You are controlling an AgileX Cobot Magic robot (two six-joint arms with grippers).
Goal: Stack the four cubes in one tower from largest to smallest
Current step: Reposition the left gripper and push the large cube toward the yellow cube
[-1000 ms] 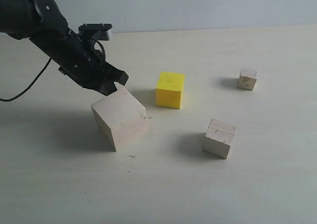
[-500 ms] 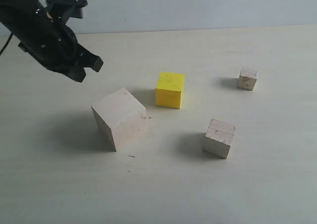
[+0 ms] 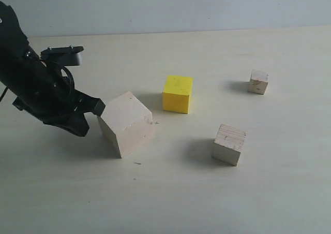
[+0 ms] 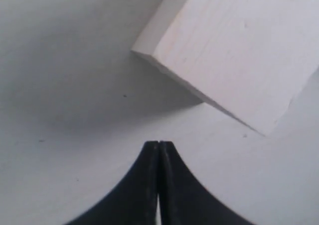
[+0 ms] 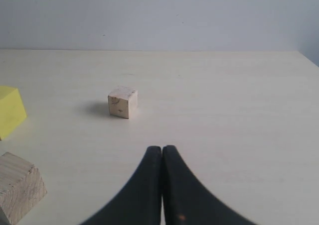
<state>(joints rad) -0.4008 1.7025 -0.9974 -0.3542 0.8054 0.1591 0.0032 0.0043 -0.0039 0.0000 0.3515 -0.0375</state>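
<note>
one arm in exterior view, left gripper closed, maybe touching large cube, right gripper closed, wrist-only

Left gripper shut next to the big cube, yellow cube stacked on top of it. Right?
Not quite. The yellow cube isn't stacked: it sits on the table, apart from the big cube, as the exterior view shows. The left gripper is shut next to the big cube, as you said.
</note>
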